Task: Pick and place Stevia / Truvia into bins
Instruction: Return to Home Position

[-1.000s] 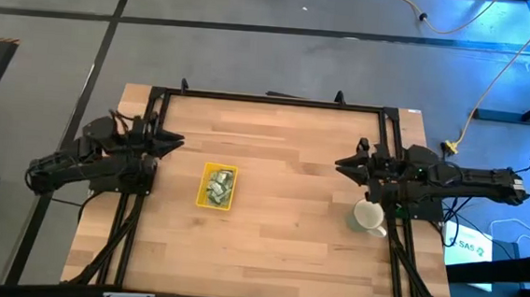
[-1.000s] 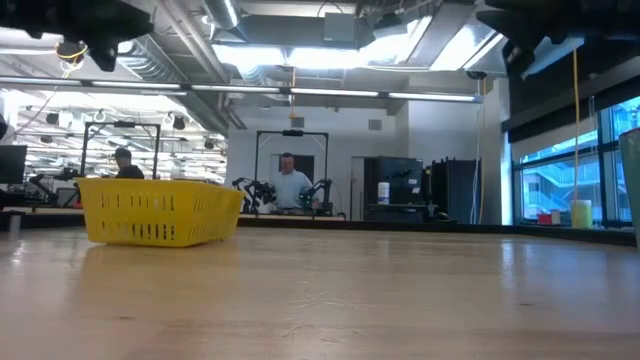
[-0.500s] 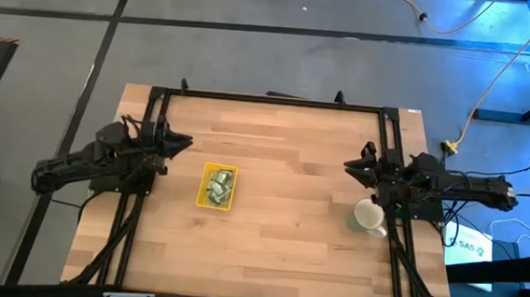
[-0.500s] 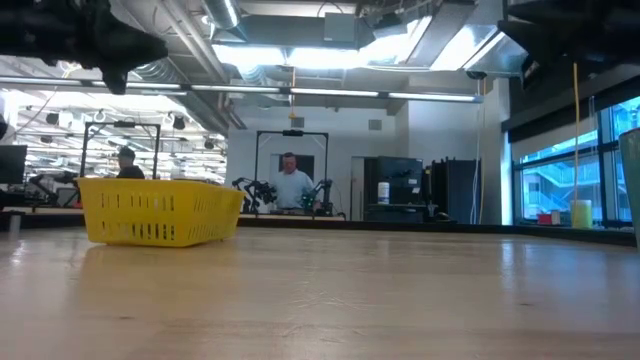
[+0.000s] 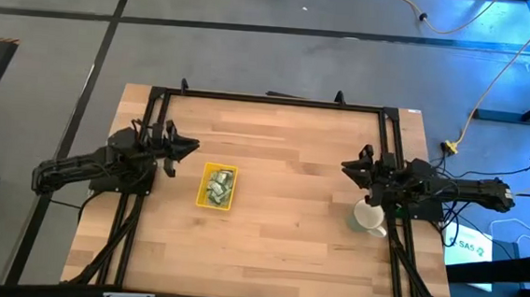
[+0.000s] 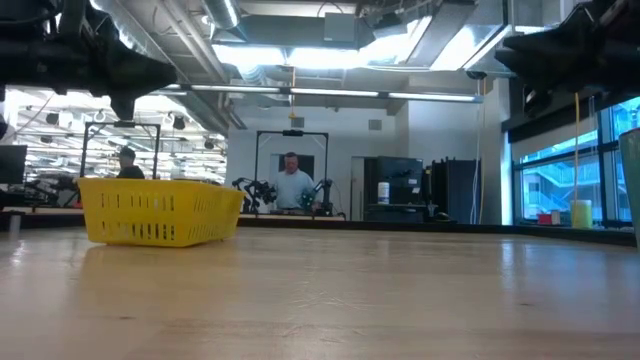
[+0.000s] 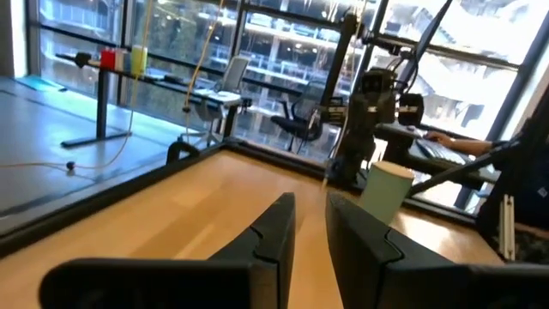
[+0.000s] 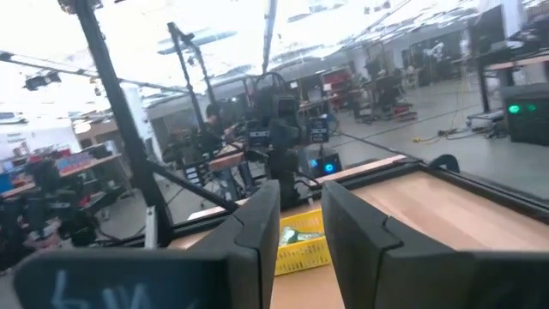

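yellow tray (image 5: 217, 185) just beside left gripper (image 5: 188, 147)

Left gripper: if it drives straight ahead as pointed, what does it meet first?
Probably nothing nearby. The left gripper points across the table above the yellow tray, toward the right arm and white mug opposite; depth unclear.

The table (image 5: 278, 224) at the centre of the high view is pale wood in glued strips, smooth with a soft satin sheen that catches the ceiling lights in the low view. The yellow tray (image 5: 217, 185), left of centre, is plastic with perforated, lattice-like walls. Inside it lie pale green and white paper sachets (image 5: 217, 188). The white mug (image 5: 368, 217) at right looks smooth and glossy. A dark matt metal frame (image 5: 268, 99) edges the table. The surrounding floor (image 5: 253, 54) is dull grey.
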